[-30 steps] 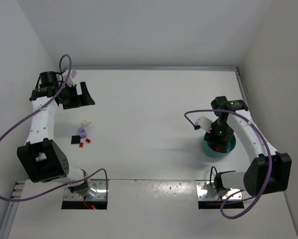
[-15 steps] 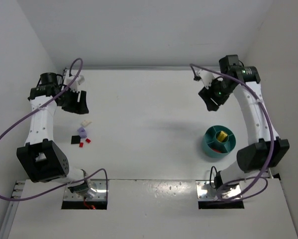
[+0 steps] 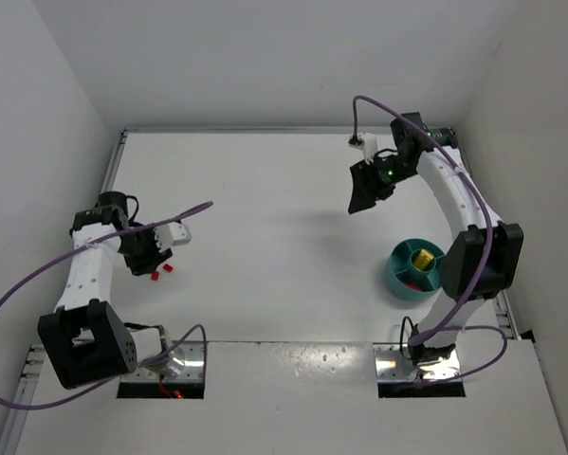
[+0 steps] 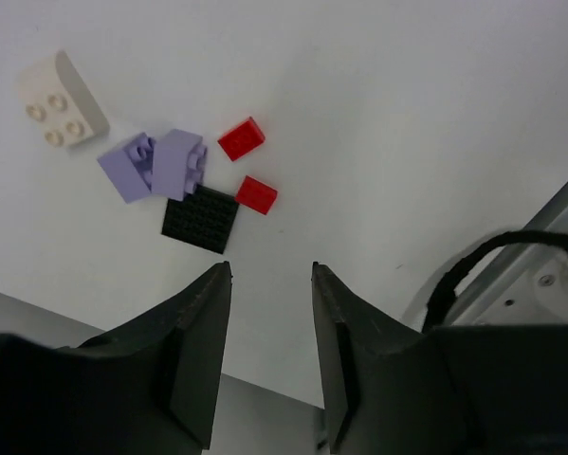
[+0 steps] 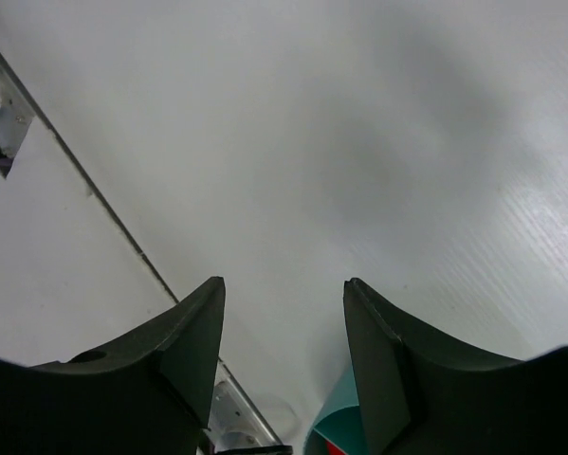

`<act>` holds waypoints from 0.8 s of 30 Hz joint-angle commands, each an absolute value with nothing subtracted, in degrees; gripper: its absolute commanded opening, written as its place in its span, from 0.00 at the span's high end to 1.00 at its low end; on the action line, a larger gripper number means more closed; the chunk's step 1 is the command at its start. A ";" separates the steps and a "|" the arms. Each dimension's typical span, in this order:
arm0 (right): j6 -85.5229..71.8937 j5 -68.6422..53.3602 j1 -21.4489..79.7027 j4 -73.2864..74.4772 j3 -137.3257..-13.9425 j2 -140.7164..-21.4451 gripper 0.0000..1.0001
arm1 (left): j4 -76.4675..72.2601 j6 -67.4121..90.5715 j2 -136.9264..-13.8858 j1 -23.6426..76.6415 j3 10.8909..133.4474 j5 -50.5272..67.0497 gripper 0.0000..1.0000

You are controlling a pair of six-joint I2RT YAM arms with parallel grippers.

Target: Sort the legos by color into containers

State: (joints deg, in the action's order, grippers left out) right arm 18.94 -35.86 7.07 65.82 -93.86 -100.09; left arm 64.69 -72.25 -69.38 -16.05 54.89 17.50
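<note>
My bowl point(image 3: 393, 274) sits lower right in the top view, near the right wall point(image 3: 540, 190). It has a yellow piece point(image 3: 422, 257) in the middle cup and a red piece point(image 3: 418, 282) in a near compartment. Open table point(image 3: 265, 237) lies between it and the left-side pile: one cream brick point(image 4: 61, 100), two lavender bricks point(image 4: 177, 163), two red bricks point(image 4: 241, 138), one black plate point(image 4: 200, 218). My left gripper point(image 4: 269, 275) hovers by them, fingers apart, empty. My right gripper point(image 5: 284, 289) is spread, empty.

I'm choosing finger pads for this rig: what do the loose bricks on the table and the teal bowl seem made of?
The cream brick, lavender bricks and black plate look like hard moulded plastic: crisp edges, round studs, even colour, slight sheen. The teal bowl seems smooth plastic too, uniformly coloured, though it is too small to be sure.
</note>
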 commanded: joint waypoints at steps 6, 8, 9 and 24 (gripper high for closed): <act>17.92 -43.23 7.73 59.76 -86.31 -96.24 0.47 | 69.16 -96.83 -78.91 -11.52 62.48 23.29 0.55; 17.93 -43.76 7.73 59.77 -84.91 -95.72 0.47 | 69.17 -98.34 -80.50 -10.63 63.02 23.29 0.54; 17.93 -43.77 7.73 59.16 -84.90 -95.71 0.47 | 69.17 -99.13 -81.64 -9.76 63.02 23.29 0.51; 17.40 -44.30 7.73 57.92 -83.32 -97.47 0.47 | 58.46 -105.56 -85.25 -3.16 52.56 14.94 0.50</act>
State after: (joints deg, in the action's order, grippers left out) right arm 17.54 -41.87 7.33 58.96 -82.83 -98.19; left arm 60.73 -102.83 -84.25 -4.05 53.17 15.25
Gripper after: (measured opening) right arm 0.536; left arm 0.498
